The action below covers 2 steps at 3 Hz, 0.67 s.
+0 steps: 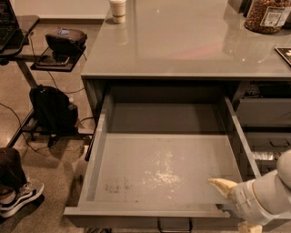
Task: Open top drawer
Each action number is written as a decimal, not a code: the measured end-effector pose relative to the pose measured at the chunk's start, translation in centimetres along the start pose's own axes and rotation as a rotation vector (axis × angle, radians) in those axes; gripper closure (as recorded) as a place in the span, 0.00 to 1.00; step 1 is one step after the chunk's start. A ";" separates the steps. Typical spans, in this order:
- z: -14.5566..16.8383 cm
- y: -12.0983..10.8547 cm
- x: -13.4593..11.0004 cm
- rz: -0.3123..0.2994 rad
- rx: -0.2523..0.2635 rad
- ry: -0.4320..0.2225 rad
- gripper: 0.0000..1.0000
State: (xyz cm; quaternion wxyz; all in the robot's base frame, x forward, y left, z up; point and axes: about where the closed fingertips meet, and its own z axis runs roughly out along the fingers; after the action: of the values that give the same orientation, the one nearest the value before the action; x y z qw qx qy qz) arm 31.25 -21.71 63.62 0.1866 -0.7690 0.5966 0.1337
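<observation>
Drawer (97,157) is pulled far out from under the counter (182,45). The whole pale, scuffed floor is exposed and nothing is inside. Going by that, the open is essentially done.

Gripper (235,205) is at the drawer's front right corner, not on the handle (174,225). The handle is centred on the drawer front, well to the gripper's left.
- One fingertip (222,184) reaches over the front wall into the drawer, just above the floor.
- The other tip shows below it, outside the drawer front.
- So the jaws are spread with the front wall between them. Can't tell if either pad touches the wall.
- My read: straddling the wall gives a hook to pull on, which would explain skipping the handle.

Arm pose: the white forearm comes down steeply from above the drawer's front right corner. The wrist is angled in toward the drawer's middle. The rest of the arm is out of view.

Narrower drawers (263,111) sit right of the drawer, close to the forearm. A cup (117,9) and a jar (268,16) sit on the counter, well behind the drawer and out of the way.

Next move, as I judge it: lift the inner finger clear of the wall before backing off. Otherwise it could catch the wall and shove the drawer back in.
</observation>
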 end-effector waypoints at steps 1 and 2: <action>-3.8 -1.2 -1.9 0.020 -0.047 -0.029 0.00; -9.7 -1.5 -4.2 0.020 -0.056 -0.033 0.00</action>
State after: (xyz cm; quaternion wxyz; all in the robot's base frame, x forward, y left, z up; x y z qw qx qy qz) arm 31.47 -22.10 74.32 0.1733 -0.7656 0.5972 0.1648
